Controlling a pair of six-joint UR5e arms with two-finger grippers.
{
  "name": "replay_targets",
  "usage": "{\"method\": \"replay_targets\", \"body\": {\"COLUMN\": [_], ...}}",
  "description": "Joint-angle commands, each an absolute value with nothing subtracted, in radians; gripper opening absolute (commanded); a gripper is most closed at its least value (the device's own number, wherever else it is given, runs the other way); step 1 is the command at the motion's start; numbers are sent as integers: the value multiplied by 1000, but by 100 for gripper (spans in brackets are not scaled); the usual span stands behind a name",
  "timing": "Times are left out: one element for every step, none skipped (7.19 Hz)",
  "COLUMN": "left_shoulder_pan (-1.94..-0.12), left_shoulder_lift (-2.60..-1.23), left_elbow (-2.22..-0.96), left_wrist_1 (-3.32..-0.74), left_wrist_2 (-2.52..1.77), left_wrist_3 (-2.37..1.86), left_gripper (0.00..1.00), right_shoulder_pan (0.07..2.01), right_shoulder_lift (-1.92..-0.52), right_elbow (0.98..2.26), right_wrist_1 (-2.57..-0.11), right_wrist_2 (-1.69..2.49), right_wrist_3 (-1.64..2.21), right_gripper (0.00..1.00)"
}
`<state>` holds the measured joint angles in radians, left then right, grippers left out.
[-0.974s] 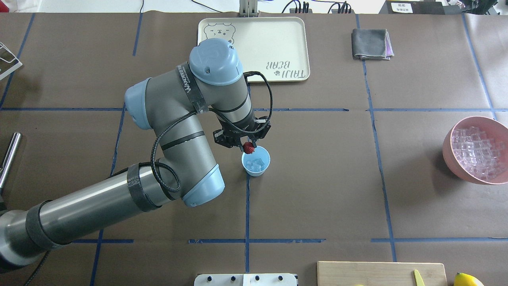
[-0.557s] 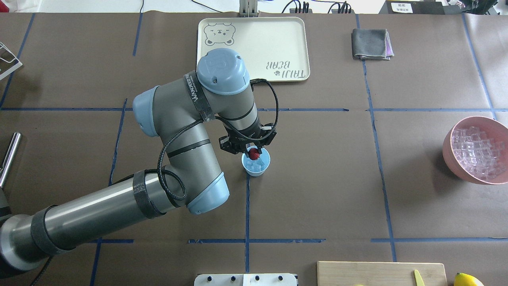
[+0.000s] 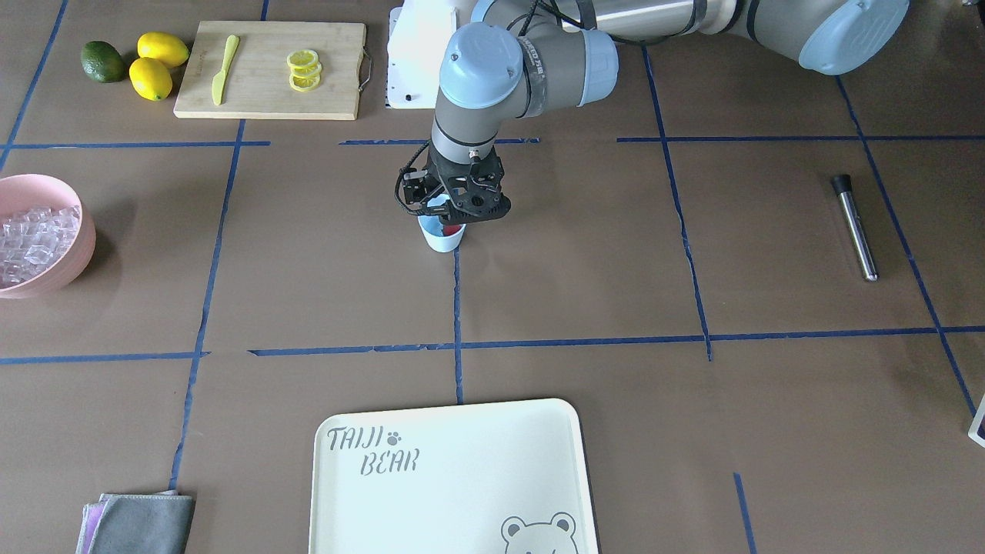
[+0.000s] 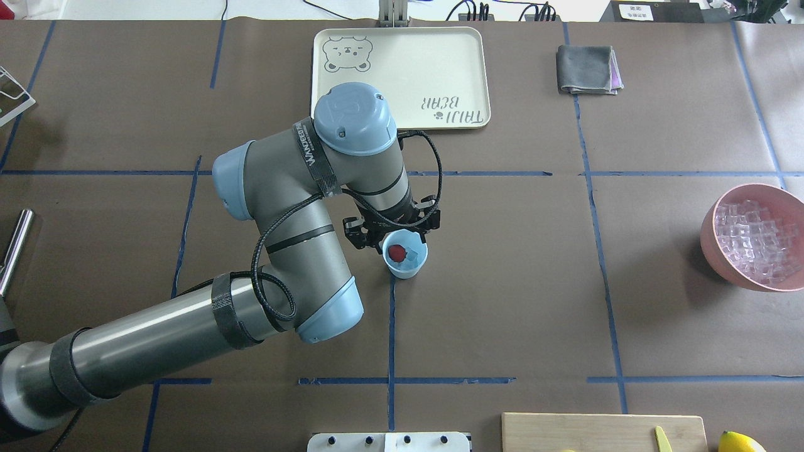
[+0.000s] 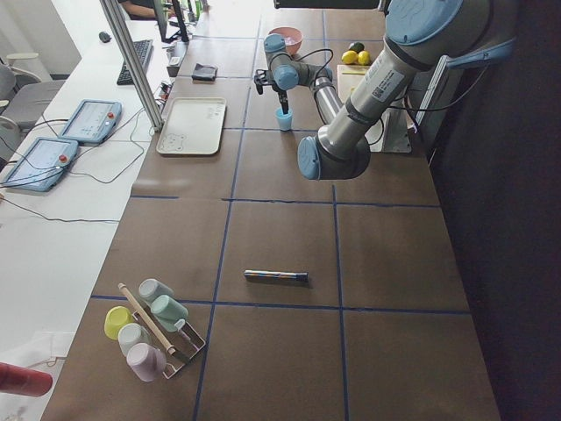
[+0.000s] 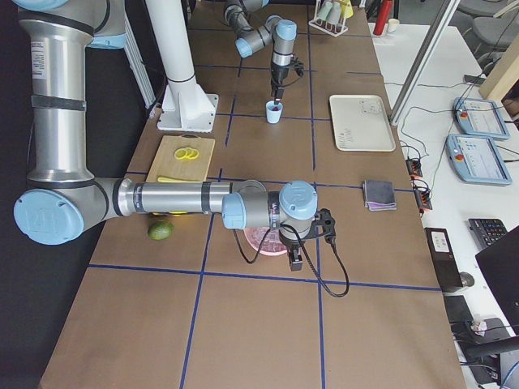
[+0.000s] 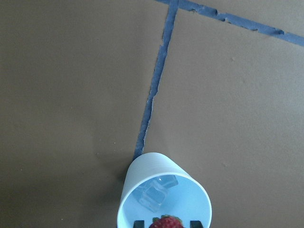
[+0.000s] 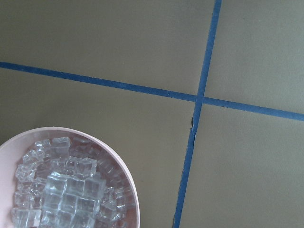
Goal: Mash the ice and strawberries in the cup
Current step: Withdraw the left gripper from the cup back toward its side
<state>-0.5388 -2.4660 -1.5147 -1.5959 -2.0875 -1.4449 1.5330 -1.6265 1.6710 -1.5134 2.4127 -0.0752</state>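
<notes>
The pale blue cup (image 4: pixel 405 268) stands mid-table on a blue tape line, with a few ice cubes (image 4: pixel 412 256) inside. The red strawberry (image 4: pixel 396 252) lies in the cup on the ice. My left gripper (image 4: pixel 396 245) hangs right over the cup's mouth. In the left wrist view the strawberry (image 7: pixel 166 222) sits between the fingertips (image 7: pixel 138 223) with a gap on each side, so the gripper is open. My right gripper (image 6: pixel 296 261) hovers over the pink bowl (image 4: pixel 710 232) of heaped ice (image 4: pixel 754 235); I cannot tell if it is open or shut.
A cream tray (image 4: pixel 402 75) lies beyond the cup and a folded grey cloth (image 4: pixel 587 69) at the far right. A metal rod (image 3: pixel 854 227) lies on my left side. A cutting board (image 3: pixel 269 92) with lemon slices, lemons and an avocado sits near my base.
The left gripper moved only slightly over the cup with the strawberry. Its jaws have opened and the strawberry now lies in the cup.
</notes>
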Motion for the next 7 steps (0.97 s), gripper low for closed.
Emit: {"method": "replay_targets", "body": {"left_shoulder_pan": [-578, -615, -650, -702, -754, -809, -859], "left_shoulder_lift": [-2462, -2429, -2351, -2257, -2162, -2073, -2009], "left_elbow": [-1525, -1564, -1656, -1755, -1840, -1877, -1879], "left_wrist_1": [-1571, -1525, -1464, -1412, -1372, -1370, -1370], "left_wrist_2": [-2094, -2097, -2097, -2097, -2097, -2100, -2118], "left_wrist_3": [-1384, -1317, -1213, -1099, -957, -822, -711], "left_gripper": [100, 100, 100, 100, 100, 100, 100], "right_shoulder_pan": [1532, 1532, 1532, 1534, 1567, 1595, 1598], "right_shoulder_lift": [-1629, -1631, -1631, -1635, -1629, -1628, -1629], "right_elbow": [1664, 1660, 1651, 1657, 1660, 1664, 1666], "right_wrist_1": [-1511, -1508, -1508, -1506, -1509, -1520, -1522], "right_wrist_2": [2411, 2413, 2413, 2411, 2407, 2407, 2408], "right_wrist_3": [-77, -74, -75, -80, -75, -74, -74], "right_gripper": [99, 99, 99, 99, 99, 99, 99]}}
